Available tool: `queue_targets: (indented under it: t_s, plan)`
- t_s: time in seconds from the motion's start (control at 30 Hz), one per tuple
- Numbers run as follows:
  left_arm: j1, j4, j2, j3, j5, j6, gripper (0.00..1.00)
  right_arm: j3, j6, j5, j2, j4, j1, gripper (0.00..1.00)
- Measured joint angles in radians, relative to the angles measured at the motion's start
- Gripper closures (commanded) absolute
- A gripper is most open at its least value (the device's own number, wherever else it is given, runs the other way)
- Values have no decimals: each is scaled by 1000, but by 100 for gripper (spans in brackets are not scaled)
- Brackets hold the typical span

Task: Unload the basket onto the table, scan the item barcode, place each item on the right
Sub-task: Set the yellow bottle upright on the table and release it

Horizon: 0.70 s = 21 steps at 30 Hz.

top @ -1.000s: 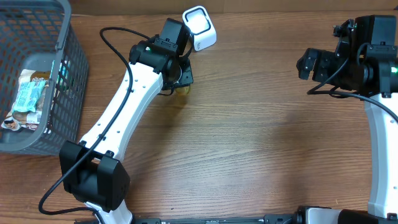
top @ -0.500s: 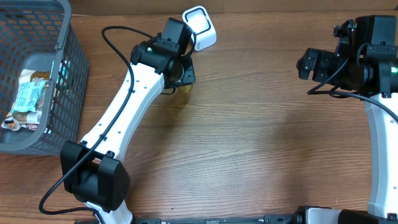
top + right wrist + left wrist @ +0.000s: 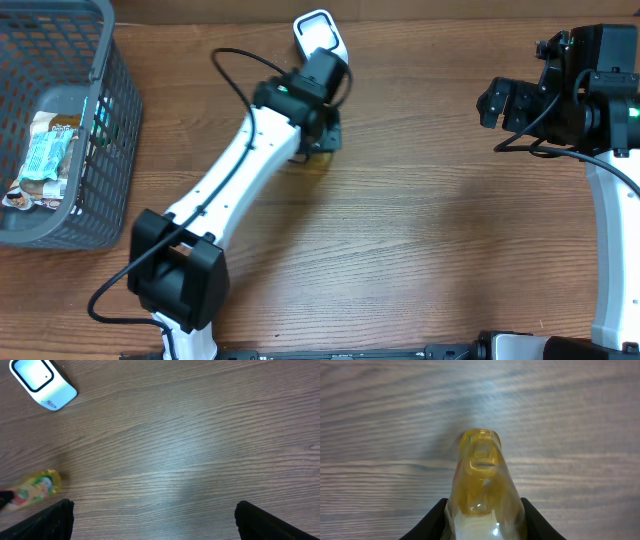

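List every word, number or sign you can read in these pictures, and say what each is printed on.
No text here can be read with certainty.
On the scanner: a small blue word near one edge, too small to read.
On the bottle: a red and green label, blurred.
On the packets in the basket: print too small to read.

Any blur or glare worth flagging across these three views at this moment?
Left wrist: the yellow bottle sits very close and looks soft, with small glints on it; a pale sheen lies on the table. Right wrist: fairly sharp, the scanner crisp, the bottle at the left edge slightly smeared. Overhead: evenly lit, no glare.
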Motion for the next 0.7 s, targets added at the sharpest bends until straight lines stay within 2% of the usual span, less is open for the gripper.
queue_targets:
  t_s: [0.17, 0.3, 0.57, 0.63, 0.7]
  plan:
    - [-75, -14, 0, -3, -8, -9, 88, 0, 0, 0, 0, 0, 0, 0]
    - [-117, -84, 0, -3, -8, -20, 86, 0, 0, 0, 0, 0, 0, 0]
    - [-142, -121, 10, -3, 4, -37, 82, 0, 0, 0, 0, 0, 0, 0]
    - [-146, -134, 25, -3, 9, -39, 77, 0, 0, 0, 0, 0, 0, 0]
    - [-147, -137, 48, -3, 14, -42, 66, 0, 0, 0, 0, 0, 0, 0]
